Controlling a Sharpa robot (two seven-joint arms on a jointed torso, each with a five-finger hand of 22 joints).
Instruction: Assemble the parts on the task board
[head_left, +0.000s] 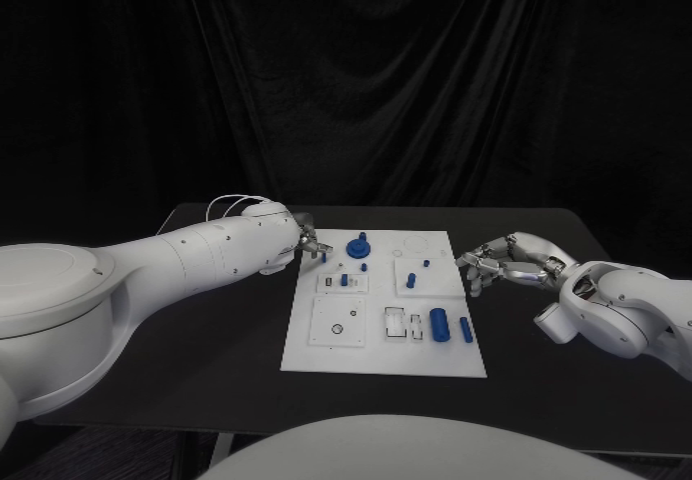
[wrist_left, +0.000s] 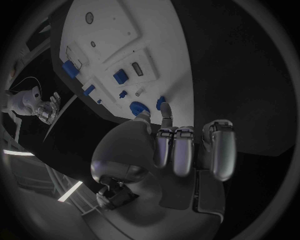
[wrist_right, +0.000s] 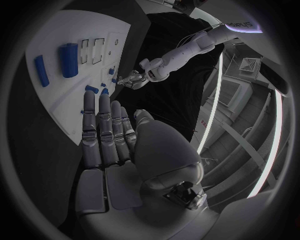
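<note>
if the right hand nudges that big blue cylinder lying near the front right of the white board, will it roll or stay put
The big blue cylinder lies on its side on the white task board, so it would probably roll sideways. It looks like smooth, stiff plastic, likely light and perhaps slippery. The right hand holds nothing.

My left hand (wrist_left: 181, 145) shows a smooth, satin silver finish that looks like metal, with dull highlights along the fingers (wrist_left: 222, 150). My right hand (wrist_right: 115, 135) has the same silver sheen, its finger segments smooth and softly reflective. The task board (head_left: 378, 345) between my hands looks like matt white plastic, flat and even. The blue parts (head_left: 440, 325) on it appear as smooth plastic with a slight gloss. The table (head_left: 548, 380) under my hands is matt black. The curtain (head_left: 361, 100) beyond my hands is black cloth, hanging in folds.
</note>
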